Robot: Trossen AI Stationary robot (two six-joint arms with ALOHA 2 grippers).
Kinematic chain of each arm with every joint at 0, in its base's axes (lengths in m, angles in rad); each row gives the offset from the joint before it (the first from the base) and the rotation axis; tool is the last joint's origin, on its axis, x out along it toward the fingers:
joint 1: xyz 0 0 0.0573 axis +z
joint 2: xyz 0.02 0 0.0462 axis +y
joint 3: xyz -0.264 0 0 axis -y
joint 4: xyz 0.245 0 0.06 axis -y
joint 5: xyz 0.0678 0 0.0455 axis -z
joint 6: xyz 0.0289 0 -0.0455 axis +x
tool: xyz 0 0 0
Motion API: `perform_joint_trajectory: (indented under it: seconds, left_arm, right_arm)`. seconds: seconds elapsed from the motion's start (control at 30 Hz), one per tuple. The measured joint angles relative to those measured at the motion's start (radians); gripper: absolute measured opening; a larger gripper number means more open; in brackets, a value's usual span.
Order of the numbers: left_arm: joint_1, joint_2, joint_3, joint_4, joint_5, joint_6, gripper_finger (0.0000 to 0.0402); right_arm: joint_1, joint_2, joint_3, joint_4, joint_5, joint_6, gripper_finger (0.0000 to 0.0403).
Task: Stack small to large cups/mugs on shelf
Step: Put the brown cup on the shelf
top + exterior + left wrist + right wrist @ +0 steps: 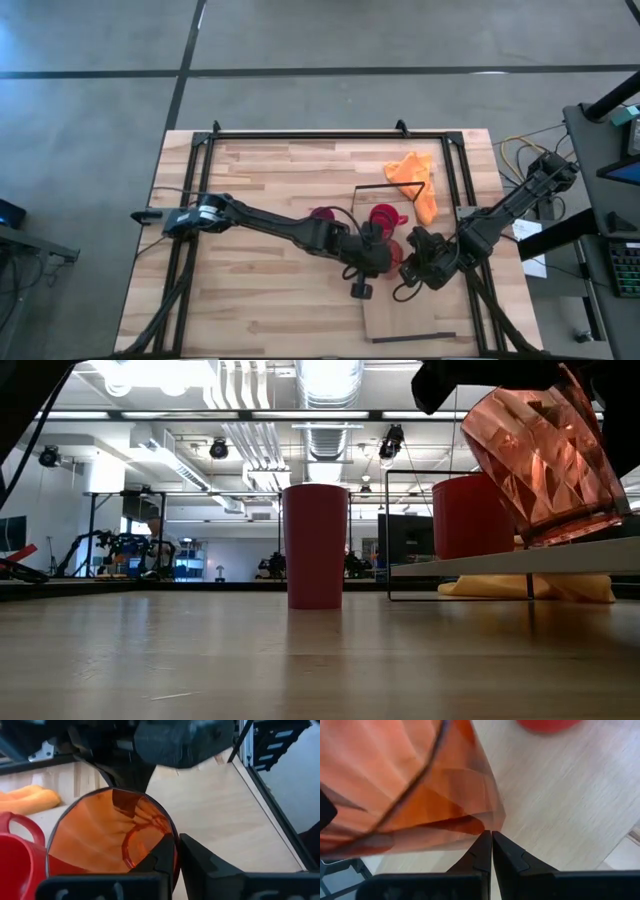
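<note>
While the left gripper (172, 857) pinches the rim of the faceted, translucent orange-red plastic cup (107, 837), holding it tilted above the pale smooth wooden shelf (410, 315), the right gripper (491, 851) sits just beside the cup wall, jaws together on nothing. Thin, rigid and glossy, the cup probably weighs little but may slip, so the rim suits gripping. Nearby stand an opaque red handled mug (384, 214) and a magenta-purple tumbler (315, 546).

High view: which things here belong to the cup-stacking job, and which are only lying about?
Job:
orange-red translucent cup, rim pinched by the left gripper
red mug, on the shelf
magenta cup, on the tabletop
right gripper, shut beside the held cup

Lying about:
orange cloth, near the shelf's corner
</note>
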Motion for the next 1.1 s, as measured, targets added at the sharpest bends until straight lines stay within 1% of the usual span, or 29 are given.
perform_joint_trajectory:
  seconds: [0.1,0.23,0.73,0.9,1.1]
  left_arm:
    - [0.001,0.013,-0.005,0.035,-0.008,0.001,0.0024]
    - [0.002,0.034,-0.009,0.026,-0.008,0.001,0.0038]
    - [0.001,0.037,-0.005,0.034,-0.006,0.0,0.0041]
    - [-0.005,0.037,0.003,0.031,0.013,-0.008,0.0041]
    - [-0.012,0.037,0.005,0.032,0.018,-0.051,0.0041]
  right_arm:
    - [0.0,0.0,-0.002,0.002,0.0,0.0,0.0008]
    - [0.0,0.0,-0.002,0.006,0.0,0.0,0.0008]
    - [0.0,-0.001,-0.002,0.0,-0.003,-0.001,0.0008]
    - [0.0,-0.015,-0.002,-0.081,-0.016,-0.001,0.0008]
    - [0.0,-0.061,-0.001,-0.207,-0.027,0.027,0.0008]
